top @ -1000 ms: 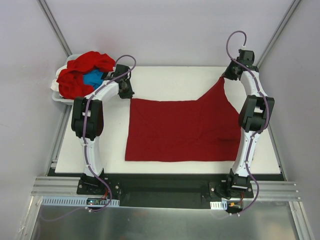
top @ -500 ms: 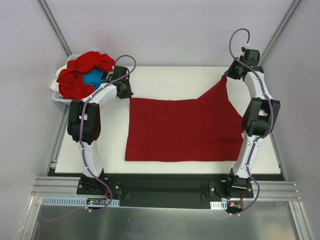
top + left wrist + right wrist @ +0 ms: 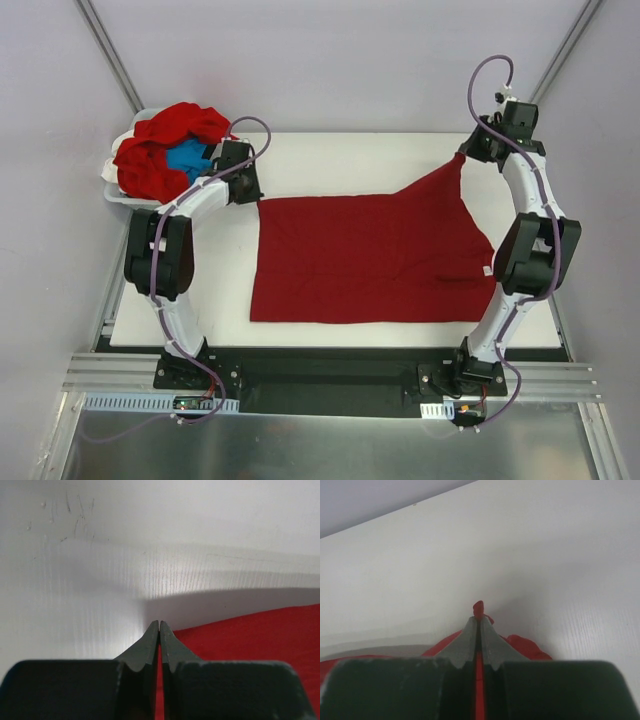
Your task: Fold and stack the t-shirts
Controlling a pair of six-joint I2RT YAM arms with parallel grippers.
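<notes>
Top view: a deep-red t-shirt point(image 3: 370, 260) lies partly lifted off the white table point(image 3: 340, 160), its white label point(image 3: 489, 271) unreadable. A bin point(image 3: 108, 182) far left holds crumpled red shirts point(image 3: 160, 135) and a blue one point(image 3: 185, 158).
Left wrist: the left gripper point(image 3: 159, 625) is closed beside the cloth's edge; whether it grips is unclear.
Right wrist: the right gripper point(image 3: 478, 620) pinches a red corner.

Bright, even overhead light, soft shadows, wrist views blurred up close
</notes>
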